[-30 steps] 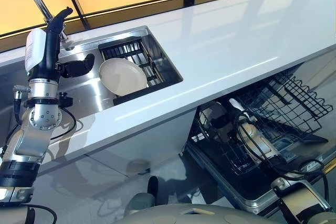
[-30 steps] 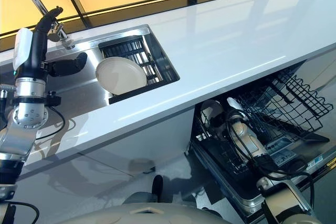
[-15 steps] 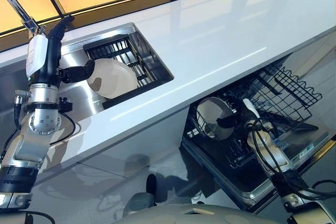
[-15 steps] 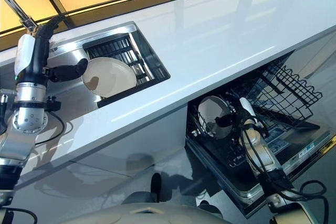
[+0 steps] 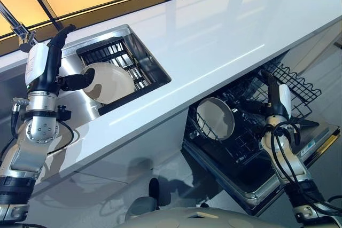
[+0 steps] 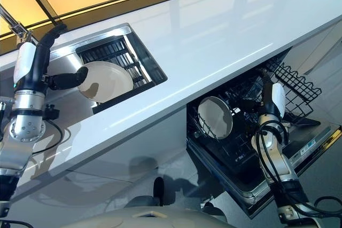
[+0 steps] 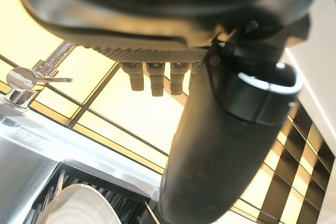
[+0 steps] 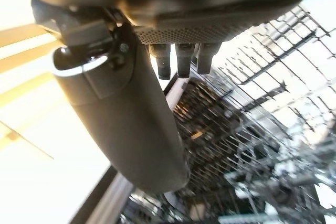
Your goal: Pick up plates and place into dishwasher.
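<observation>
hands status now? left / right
Left hand: open, fingers straight, thumb at the rim of the plate in the sink, not gripping it.
Right hand: open, holding nothing, beside the plate in the dishwasher rack.

One cream plate (image 5: 108, 82) leans in the sink rack (image 5: 115, 57), another (image 5: 215, 118) stands in the dishwasher (image 5: 251, 153).

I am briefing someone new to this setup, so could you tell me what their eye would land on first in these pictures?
Probably the two pale plates: one plate in the sink, leaning on a dark rack with the left hand at its edge, and one plate in the dishwasher, standing upright in the lower basket. The right hand hangs open beside that basket, under the long white counter.
</observation>
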{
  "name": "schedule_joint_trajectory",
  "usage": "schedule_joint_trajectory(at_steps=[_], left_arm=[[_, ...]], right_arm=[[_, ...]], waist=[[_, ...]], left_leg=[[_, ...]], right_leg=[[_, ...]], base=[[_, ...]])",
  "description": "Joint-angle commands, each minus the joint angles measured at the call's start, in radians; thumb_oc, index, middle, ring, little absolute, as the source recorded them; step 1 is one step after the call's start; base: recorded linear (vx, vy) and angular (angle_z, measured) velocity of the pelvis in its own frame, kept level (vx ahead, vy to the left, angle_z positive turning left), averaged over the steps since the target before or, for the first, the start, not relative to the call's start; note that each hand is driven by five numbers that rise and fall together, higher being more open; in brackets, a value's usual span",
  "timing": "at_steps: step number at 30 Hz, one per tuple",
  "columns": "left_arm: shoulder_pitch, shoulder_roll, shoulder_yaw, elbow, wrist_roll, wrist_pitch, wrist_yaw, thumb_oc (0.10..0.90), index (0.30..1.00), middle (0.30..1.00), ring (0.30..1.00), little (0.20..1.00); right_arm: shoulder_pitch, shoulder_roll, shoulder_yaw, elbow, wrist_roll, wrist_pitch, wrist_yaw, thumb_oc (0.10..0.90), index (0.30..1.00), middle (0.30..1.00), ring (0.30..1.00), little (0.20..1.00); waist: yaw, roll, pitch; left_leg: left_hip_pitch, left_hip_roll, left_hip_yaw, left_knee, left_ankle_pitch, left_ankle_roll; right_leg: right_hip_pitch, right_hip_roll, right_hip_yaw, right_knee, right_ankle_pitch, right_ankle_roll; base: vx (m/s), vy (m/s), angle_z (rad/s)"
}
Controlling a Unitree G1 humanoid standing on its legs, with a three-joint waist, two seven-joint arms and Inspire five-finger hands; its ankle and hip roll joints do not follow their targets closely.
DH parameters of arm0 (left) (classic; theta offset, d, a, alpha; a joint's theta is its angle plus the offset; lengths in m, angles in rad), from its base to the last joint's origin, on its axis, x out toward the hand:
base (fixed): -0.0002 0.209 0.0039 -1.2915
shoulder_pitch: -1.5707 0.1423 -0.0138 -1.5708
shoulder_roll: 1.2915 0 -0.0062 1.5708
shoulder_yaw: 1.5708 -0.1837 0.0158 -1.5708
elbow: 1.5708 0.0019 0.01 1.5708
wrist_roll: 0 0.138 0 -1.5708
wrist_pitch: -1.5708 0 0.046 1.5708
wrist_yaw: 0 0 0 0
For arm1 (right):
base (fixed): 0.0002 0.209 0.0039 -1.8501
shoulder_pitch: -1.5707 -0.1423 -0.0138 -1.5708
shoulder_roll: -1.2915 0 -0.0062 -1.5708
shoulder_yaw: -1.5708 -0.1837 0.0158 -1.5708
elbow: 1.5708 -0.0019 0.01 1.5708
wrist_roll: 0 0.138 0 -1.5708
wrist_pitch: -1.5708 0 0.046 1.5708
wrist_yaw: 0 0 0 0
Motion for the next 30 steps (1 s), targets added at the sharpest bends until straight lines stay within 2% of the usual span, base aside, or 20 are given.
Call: schedule_joint_trajectory(at_steps=[1, 9, 15, 19, 30], left_arm=[[-0.045, 0.06, 0.135, -0.046, -0.018, -0.007, -0.003, 0.8, 0.9, 0.9, 0.9, 0.9], [-0.125, 0.233, 0.128, 0.028, -0.045, 0.119, -0.135, 0.8, 0.9, 0.9, 0.9, 0.9], [-0.215, 0.32, 0.079, 0.125, -0.077, 0.194, -0.22, 0.8, 0.9, 0.9, 0.9, 0.9], [-0.254, 0.343, 0.057, 0.134, -0.08, 0.221, -0.277, 0.8, 0.9, 0.9, 0.9, 0.9], [-0.419, 0.408, -0.057, 0.194, -0.098, 0.305, -0.319, 0.8, 0.9, 0.9, 0.9, 0.9]], right_arm=[[-0.042, -0.083, -0.093, -0.157, -0.013, -0.142, -0.085, 0.8, 0.9, 0.9, 0.9, 0.9], [-0.056, -0.208, -0.152, -0.242, -0.016, -0.114, -0.066, 0.8, 0.9, 0.9, 0.9, 0.9], [-0.025, -0.272, -0.167, -0.294, -0.023, -0.066, 0.048, 0.8, 0.9, 0.9, 0.9, 0.9], [-0.015, -0.287, -0.168, -0.28, -0.003, -0.038, 0.093, 0.8, 0.9, 0.9, 0.9, 0.9], [-0.014, -0.317, -0.141, -0.26, 0.006, 0.0, 0.148, 0.8, 0.9, 0.9, 0.9, 0.9]], waist=[[-0.018, 0.002, -0.057], [-0.037, 0.014, -0.047], [-0.063, 0.021, -0.04], [-0.073, 0.02, -0.038], [-0.104, 0.022, -0.02]], left_leg=[[0.128, -0.037, 0.039, 0.003, -0.181, 0.004], [0.125, -0.038, 0.043, 0.003, -0.178, 0.001], [0.116, -0.036, 0.061, 0.003, -0.175, 0.002], [0.112, -0.037, 0.07, 0.003, -0.174, 0.004], [0.107, -0.04, 0.096, 0.003, -0.174, 0.008]], right_leg=[[-0.072, 0.013, 0.012, 0.004, 0.096, 0.036], [-0.078, 0.017, 0.017, 0.005, 0.099, 0.04], [-0.092, 0.018, 0.024, 0.007, 0.099, 0.045], [-0.098, 0.021, 0.028, 0.005, 0.101, 0.046], [-0.117, 0.023, 0.047, 0.008, 0.108, 0.051]], base=[[0.0, 0.0, 0.0], [0.0, 0.0, 0.0], [0.03, 0.042, -0.05], [0.04, 0.033, -0.09], [0.06, 0.03, -0.08]])
